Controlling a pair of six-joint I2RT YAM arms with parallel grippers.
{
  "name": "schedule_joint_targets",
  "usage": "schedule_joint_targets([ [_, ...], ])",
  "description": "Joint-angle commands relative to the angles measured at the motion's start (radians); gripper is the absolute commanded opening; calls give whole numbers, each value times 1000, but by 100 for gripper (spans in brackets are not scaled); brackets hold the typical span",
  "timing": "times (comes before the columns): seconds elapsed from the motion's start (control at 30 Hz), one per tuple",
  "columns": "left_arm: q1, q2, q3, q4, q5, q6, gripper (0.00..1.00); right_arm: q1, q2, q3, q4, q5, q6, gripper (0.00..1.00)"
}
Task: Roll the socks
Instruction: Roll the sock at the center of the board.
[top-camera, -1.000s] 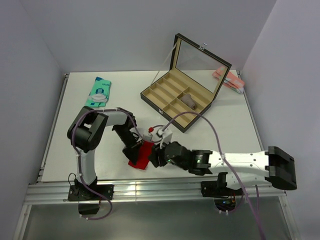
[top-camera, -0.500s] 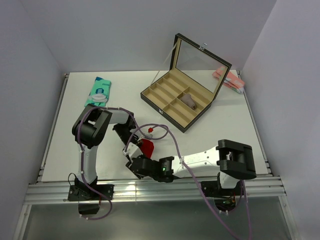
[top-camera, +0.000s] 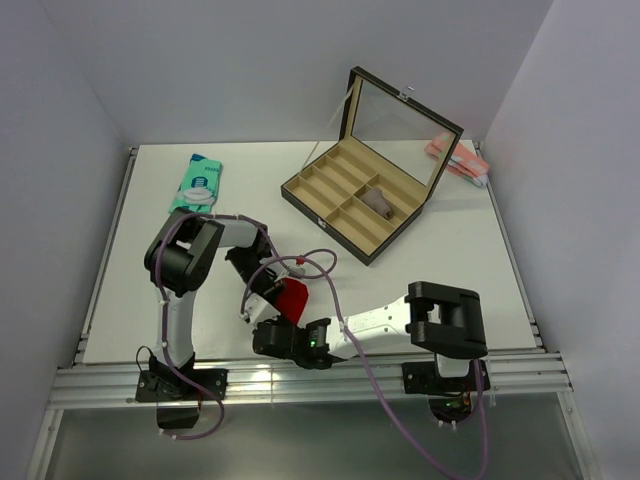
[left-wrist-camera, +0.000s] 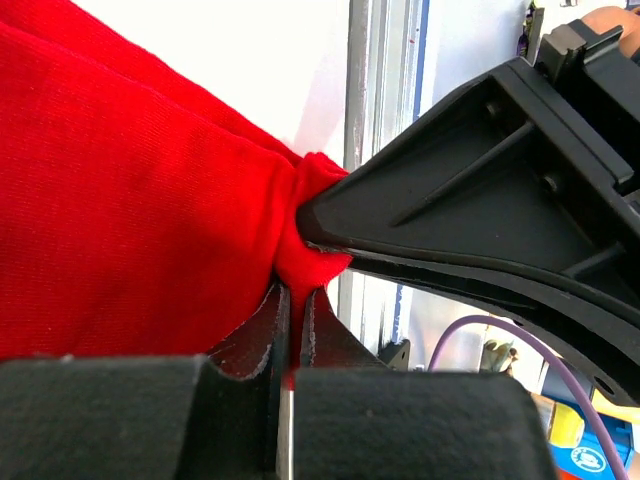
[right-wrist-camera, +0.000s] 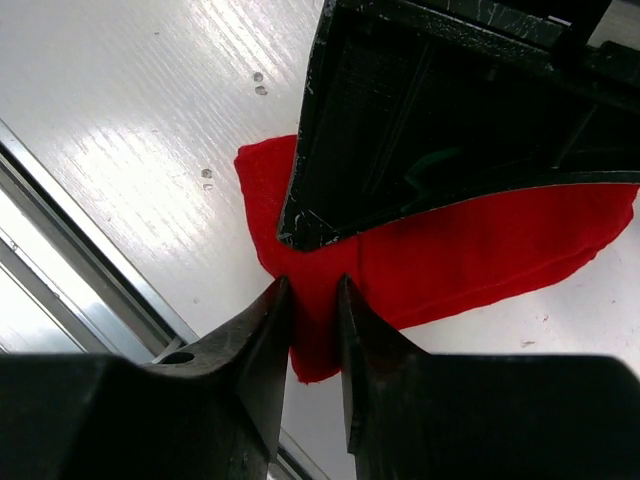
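Note:
The red socks (top-camera: 293, 296) lie near the table's front edge, between the two arms. My left gripper (top-camera: 262, 298) is shut on them: in the left wrist view its jaws (left-wrist-camera: 296, 292) pinch a fold of the red fabric (left-wrist-camera: 130, 200). My right gripper (top-camera: 272, 326) comes in from the front. In the right wrist view its fingertips (right-wrist-camera: 314, 285) rest on the socks (right-wrist-camera: 480, 250) near a corner. A narrow gap remains between them, with flat fabric in it. The left gripper's black finger (right-wrist-camera: 430, 110) sits just above. Emblem and cuff are hidden.
A teal packet (top-camera: 198, 184) lies at the back left. An open compartment box (top-camera: 340, 215) with a raised lid stands at the back centre, a pale pink bundle (top-camera: 457, 158) to the right of it. The metal front rail (top-camera: 330, 378) runs right beside the socks.
The right arm folded and swung left along the front edge, bringing its gripper to the socks' near corner, and its jaws narrowed. The left gripper kept its hold.

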Motion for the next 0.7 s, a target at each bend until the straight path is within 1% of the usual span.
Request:
schedule_joint_targets([
  [0.0, 3, 12, 5, 89, -82, 53, 3, 5, 33, 10, -2, 22, 22, 24],
  [0.07, 7, 0, 5, 91, -65, 50, 7, 4, 23, -15, 28, -3, 39, 22],
  [0.13, 15, -31, 5, 99, -45, 43, 16, -18, -20, -74, 50, -36, 60, 19],
  [0.17, 29, -46, -4, 121, -19, 24, 20, -25, -39, -100, 118, -77, 68, 18],
  [0.2, 39, -80, -9, 134, -2, 16, 24, -36, -78, -148, 140, -95, 76, 17],
  [0.27, 68, -112, -17, 164, 33, -25, 29, -71, -114, -191, 200, -141, 97, 15],
  [0.3, 78, -143, -21, 180, 44, -30, 31, -84, -144, -226, 221, -202, 100, 14],
  [0.33, 87, -158, -24, 191, 56, -35, 31, -97, -158, -242, 238, -228, 108, 14],
  [0.37, 105, -178, -35, 212, 73, -80, 29, -120, -169, -255, 267, -249, 111, 14],
  [0.43, 125, -239, -47, 278, 89, -119, 28, -142, -204, -295, 298, -321, 119, 14],
  [0.47, 148, -264, -67, 313, 90, -192, 27, -171, -217, -309, 330, -369, 120, 14],
  [0.5, 162, -317, -78, 392, 87, -229, 26, -191, -232, -329, 341, -450, 128, 14],
  [0.57, 203, -370, -105, 443, 87, -283, 25, -232, -237, -332, 349, -539, 134, 14],
  [0.6, 220, -434, -121, 489, 73, -321, 25, -275, -229, -319, 343, -622, 139, 14],
  [0.63, 236, -466, -136, 564, 69, -338, 24, -292, -227, -315, 343, -657, 143, 14],
  [0.67, 265, -503, -173, 609, 60, -390, 24, -309, -227, -317, 358, -693, 151, 14],
])
